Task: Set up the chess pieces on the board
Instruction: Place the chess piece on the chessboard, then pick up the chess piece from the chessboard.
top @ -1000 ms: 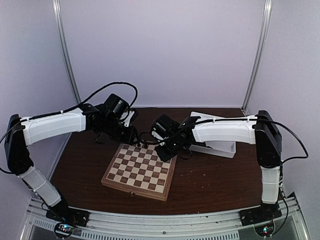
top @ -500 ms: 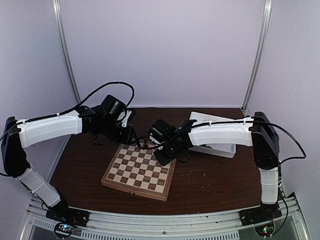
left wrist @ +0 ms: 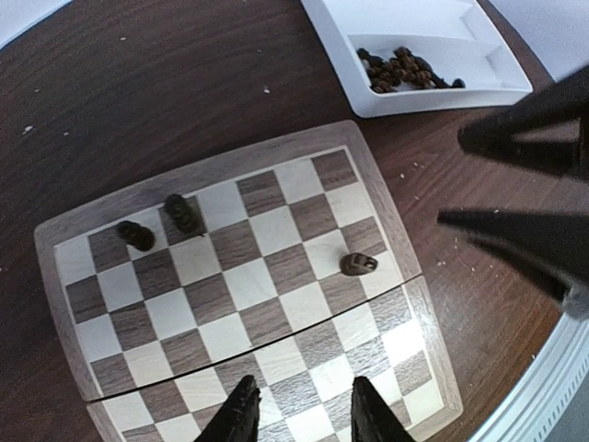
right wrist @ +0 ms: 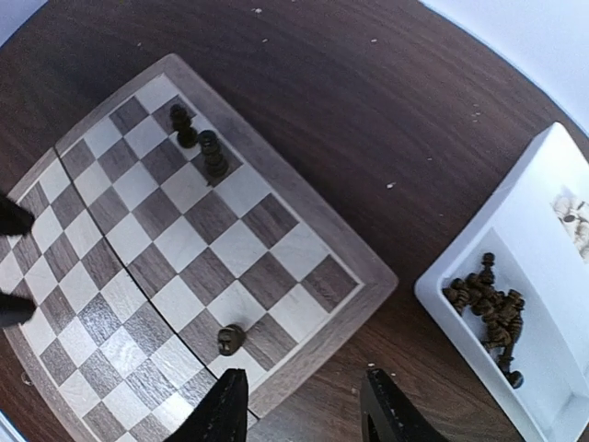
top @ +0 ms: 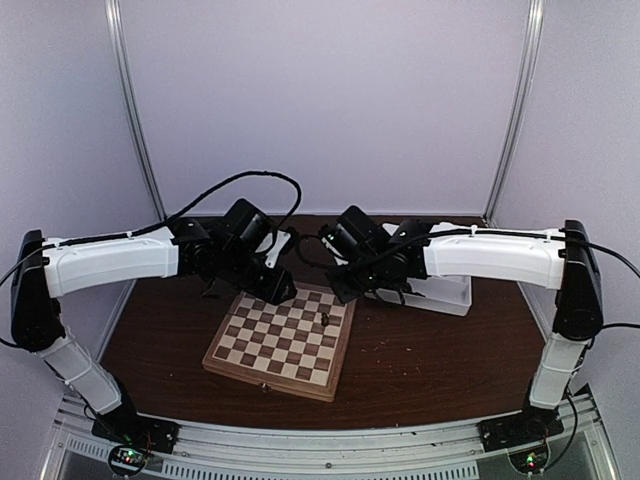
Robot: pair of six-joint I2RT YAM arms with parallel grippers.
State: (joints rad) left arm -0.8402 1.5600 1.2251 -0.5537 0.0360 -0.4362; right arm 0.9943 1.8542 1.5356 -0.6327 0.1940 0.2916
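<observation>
Both arms hang over the far side of the chessboard (top: 270,345), which lies on the dark table (top: 430,360) in front of the bases. The right gripper (right wrist: 304,387) is released, its fingers apart with mostly bare table and a bit of the board's border showing between them, and the left gripper (left wrist: 304,387) is likewise parted and empty. Three dark chess pieces are on the board: a pair (right wrist: 213,155) side by side near one corner, and a lone piece (right wrist: 230,340) close to the edge that faces the white tray (right wrist: 538,230). Whether that lone one stands upright or lies tipped I cannot tell. The heap of remaining dark pieces (right wrist: 486,308) sits in one compartment of the tray, just beside the board.

By my reading the setup is barely begun, and the step in hand is a fetch from the tray. The right arm is the nearer, so it should go. It does best to come down on a piece at the heap's margin rather than its middle, so the fingers close on one figure and not two. The lift should go straight up before crossing the tray wall. The piece belongs on the centre of its square, base flat, and should be let go only once it bears its own weight — a slanted release would likely roll so small a turned piece into its neighbours. The wrists are near each other, so one arm should hold off while the other crosses.
</observation>
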